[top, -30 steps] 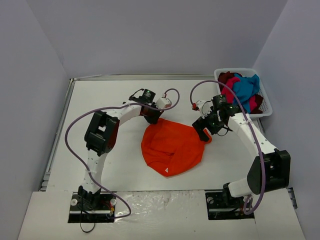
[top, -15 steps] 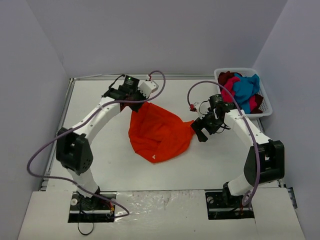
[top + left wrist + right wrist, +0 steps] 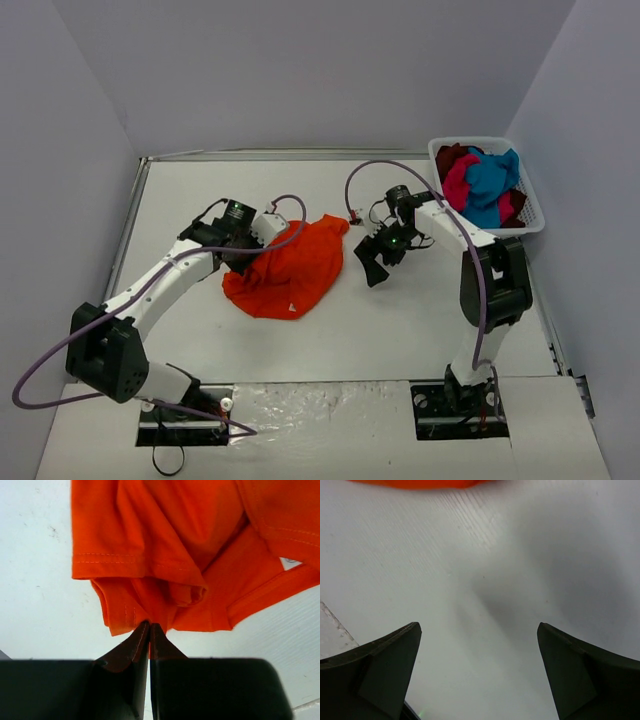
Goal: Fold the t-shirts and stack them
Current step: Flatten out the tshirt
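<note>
The step in hand appears to be spreading out the first shirt, before any fold. The orange t-shirt (image 3: 290, 270) is lying bunched and creased on the table (image 3: 400, 320), left of centre. The left pincer (image 3: 240, 247) is pressing its jaws together on a hemmed edge at the shirt's left side. The right pincer (image 3: 372, 262) is hanging just beside the shirt's right edge, jaws spread wide and holding nothing, with bare table beneath it.

The next move probably calls for the right pincer to take an opposite edge, so that both arms can pull the cloth flat.

Counted: one orange t-shirt on the table and one white basket (image 3: 531, 195) at the far right. In the basket are a teal-blue shirt (image 3: 490, 180), a magenta-pink shirt (image 3: 460, 182) and dark red cloth (image 3: 455, 155), tangled so that the exact number of garments cannot be told.
</note>
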{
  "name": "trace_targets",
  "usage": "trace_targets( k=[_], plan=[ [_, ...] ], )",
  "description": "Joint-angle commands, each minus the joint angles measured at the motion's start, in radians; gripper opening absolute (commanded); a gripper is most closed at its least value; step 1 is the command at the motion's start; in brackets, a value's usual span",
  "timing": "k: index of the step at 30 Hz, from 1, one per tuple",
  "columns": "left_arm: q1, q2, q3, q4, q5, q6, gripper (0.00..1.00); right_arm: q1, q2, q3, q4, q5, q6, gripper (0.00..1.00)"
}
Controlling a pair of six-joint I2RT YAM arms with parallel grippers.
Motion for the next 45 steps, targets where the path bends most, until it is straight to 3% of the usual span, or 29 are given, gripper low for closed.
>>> trace_targets(
  k=[1,10,21,24,25,28,31,35,40,45],
  plan=[
    [0.021,-0.045,0.028,-0.017,-0.046,0.008,0.02,0.006,0.052,0.097,-0.066,-0.159,-0.020,0.97],
    [0.056,-0.065,0.007,-0.017,0.015,-0.007,0.02,0.041,0.280,0.320,-0.095,-0.317,0.019,0.90],
    [0.100,-0.078,-0.022,0.009,0.057,-0.013,0.02,0.196,0.441,0.426,-0.102,-0.278,0.049,0.76],
    [0.102,-0.073,-0.028,0.012,0.064,-0.010,0.02,0.202,0.460,0.432,-0.102,-0.250,0.053,0.57],
    [0.102,-0.073,-0.028,0.010,0.066,-0.010,0.02,0.199,0.463,0.433,-0.102,-0.239,0.058,0.38],
    [0.102,-0.081,-0.033,-0.002,0.078,0.005,0.02,0.181,0.457,0.432,-0.102,-0.187,0.061,0.12],
    [0.101,-0.091,-0.031,-0.046,0.125,0.040,0.02,0.137,0.446,0.444,-0.107,-0.147,0.073,0.00],
    [0.090,-0.119,-0.025,-0.141,0.205,0.094,0.03,0.078,0.449,0.534,-0.109,-0.071,0.101,0.00],
    [0.059,-0.137,-0.013,-0.262,0.448,0.224,0.02,0.032,0.507,0.729,-0.115,-0.076,0.145,0.00],
    [-0.014,-0.116,-0.045,-0.224,0.677,0.262,0.02,0.052,0.633,0.984,-0.139,-0.126,0.194,0.00]
  ],
)
